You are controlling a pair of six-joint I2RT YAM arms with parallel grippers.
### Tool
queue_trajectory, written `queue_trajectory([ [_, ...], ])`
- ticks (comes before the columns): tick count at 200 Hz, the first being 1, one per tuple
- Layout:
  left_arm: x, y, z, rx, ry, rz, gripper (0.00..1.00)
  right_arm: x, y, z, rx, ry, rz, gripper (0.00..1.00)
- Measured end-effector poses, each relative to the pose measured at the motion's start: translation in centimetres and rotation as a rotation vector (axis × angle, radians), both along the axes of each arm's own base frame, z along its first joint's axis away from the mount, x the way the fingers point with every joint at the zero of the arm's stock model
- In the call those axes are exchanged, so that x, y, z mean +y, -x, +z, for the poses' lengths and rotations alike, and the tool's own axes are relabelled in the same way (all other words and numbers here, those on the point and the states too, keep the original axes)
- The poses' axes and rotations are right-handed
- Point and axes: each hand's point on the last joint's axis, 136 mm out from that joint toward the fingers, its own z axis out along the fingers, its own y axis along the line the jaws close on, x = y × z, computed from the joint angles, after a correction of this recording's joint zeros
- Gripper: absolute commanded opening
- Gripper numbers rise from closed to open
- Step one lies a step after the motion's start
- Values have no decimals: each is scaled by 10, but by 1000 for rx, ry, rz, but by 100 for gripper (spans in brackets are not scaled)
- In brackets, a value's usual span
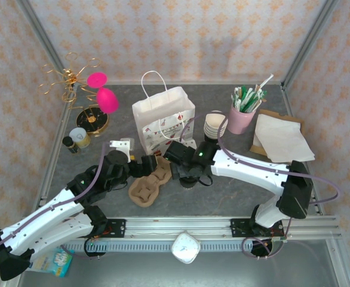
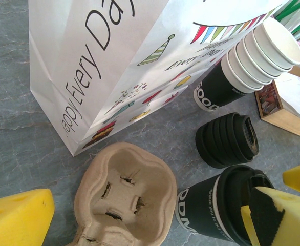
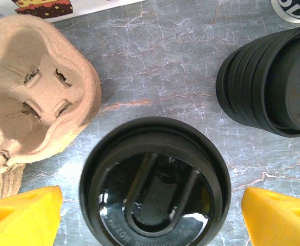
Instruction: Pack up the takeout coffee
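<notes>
Though the right gripper straddles the takeout coffee with fingers apart, nothing is packed (empty cup carrier beside one finger).

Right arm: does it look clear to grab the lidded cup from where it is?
Probably yes. The right gripper hangs directly over the lidded cup, fingers open on either side of its lid. The lid stack and the cup carrier lie apart from it, so nothing seems to block closing.

White printed paper bag upper centre, pulp cup carrier below it, stacked lidless cups and pink cup of straws to the bag's right, pile of black lids, gold wire stand upper left.
</notes>
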Motion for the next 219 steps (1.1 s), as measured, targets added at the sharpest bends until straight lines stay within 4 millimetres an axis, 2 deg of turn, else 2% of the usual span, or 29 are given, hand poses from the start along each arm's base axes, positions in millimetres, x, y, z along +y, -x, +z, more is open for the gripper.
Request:
queue_trajectory([
  [72,1,0,2,-7,4,3,99,5,-1,-17,24,31,3,87],
  [88,1,0,2,-7,5,3,99,5,-1,-20,28,36,2,84],
  [133,1,0,2,-7,4,2,99,5,-2,-20,23,36,1,75],
  [167,1,0,2,-9,1,0,99,2,-1,-20,24,44,-15,74],
  [201,1,0,2,-10,-1,-1,99,-13,1,-16,17,68,-54,74],
  [219,1,0,2,-11,-1,-1,99,-27,2,-11,11,64,-90,74],
])
